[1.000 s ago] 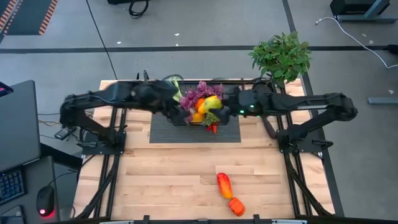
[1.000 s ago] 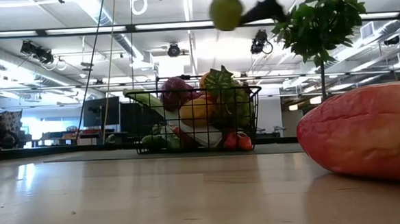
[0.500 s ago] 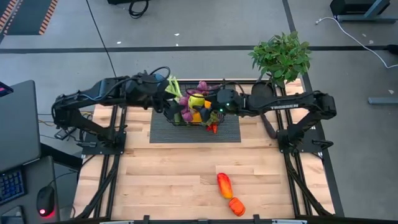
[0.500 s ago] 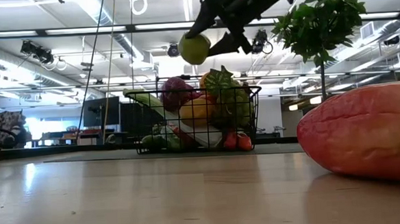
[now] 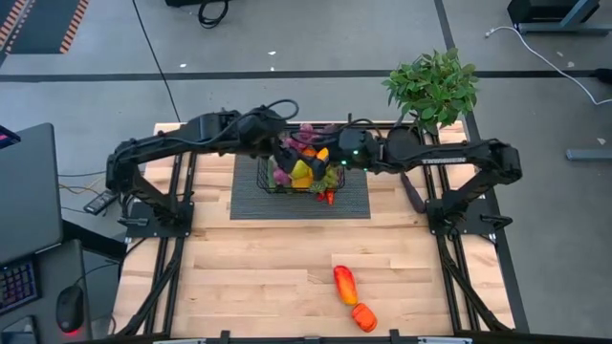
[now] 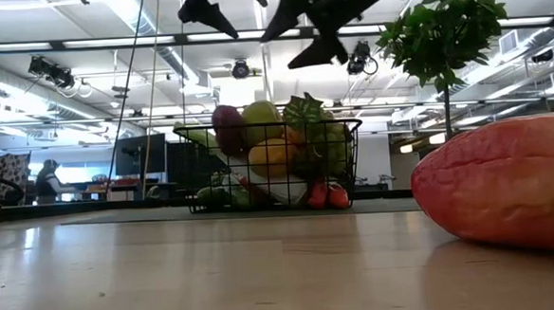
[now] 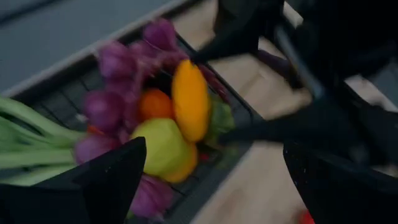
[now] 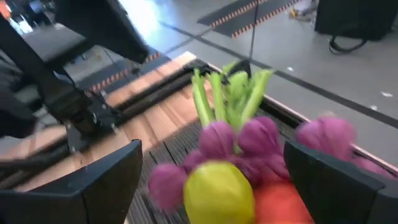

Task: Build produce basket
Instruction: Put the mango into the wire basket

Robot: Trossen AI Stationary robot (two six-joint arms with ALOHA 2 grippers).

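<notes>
The black wire basket (image 5: 302, 177) (image 6: 276, 165) stands on a dark mat (image 5: 299, 203) at the table's far middle, heaped with produce. A yellow-green fruit (image 6: 261, 119) (image 8: 217, 190) (image 7: 159, 147) lies on top of the heap, beside purple grapes (image 8: 239, 140), an orange (image 7: 153, 103), a yellow piece (image 7: 190, 99) and a leek (image 8: 227, 93). My right gripper (image 6: 313, 34) (image 8: 212, 146) hangs open just above the heap, holding nothing. My left gripper (image 6: 208, 11) (image 7: 211, 146) hovers open over the basket's left part.
Two red-orange pieces of produce (image 5: 344, 284) (image 5: 363, 317) lie loose near the table's front edge; one looms large in the low view (image 6: 507, 195). A potted green plant (image 5: 433, 86) stands on the table near its far right corner.
My right gripper has come toward the table's left and down over the basket and let go of the yellow-green fruit, which has dropped onto the top of the heap. My left gripper has moved toward the table's far side, over the basket, staying open.
</notes>
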